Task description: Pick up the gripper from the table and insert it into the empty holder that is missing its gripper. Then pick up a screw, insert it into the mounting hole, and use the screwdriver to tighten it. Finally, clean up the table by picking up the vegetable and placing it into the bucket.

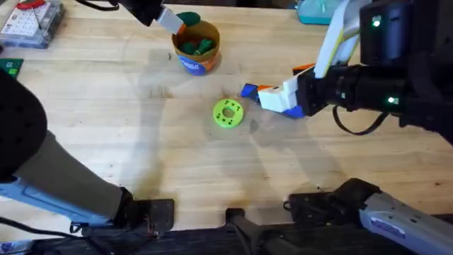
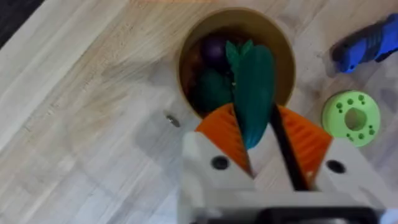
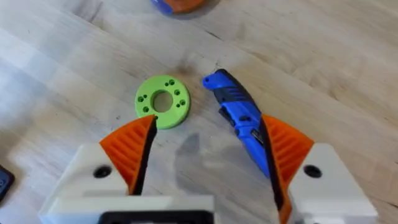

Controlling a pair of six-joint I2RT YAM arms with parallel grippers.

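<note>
My left claw (image 2: 258, 165) pinches the vegetable (image 2: 253, 87) by one end, hanging over the bucket (image 2: 283, 50); it seems light, stiff and smooth. My right claw (image 3: 208, 155) gapes empty beside the screwdriver (image 3: 239, 118) on the worktop (image 1: 141, 156).

The left gripper (image 2: 258, 140) pinches a dark-green toy vegetable (image 2: 254, 93) between its orange ribbed pads (image 2: 227, 134), holding it over the open mouth of the yellow-orange bucket (image 2: 286, 62). Inside the bucket lie another green piece (image 2: 211, 90) and a dark purple one (image 2: 213, 50). Beside the bucket, a lime-green holed disc (image 2: 351, 118) and the blue screwdriver (image 2: 367, 46) rest on the wooden bench (image 2: 81, 112), along with a small screw (image 2: 172, 120).
</note>
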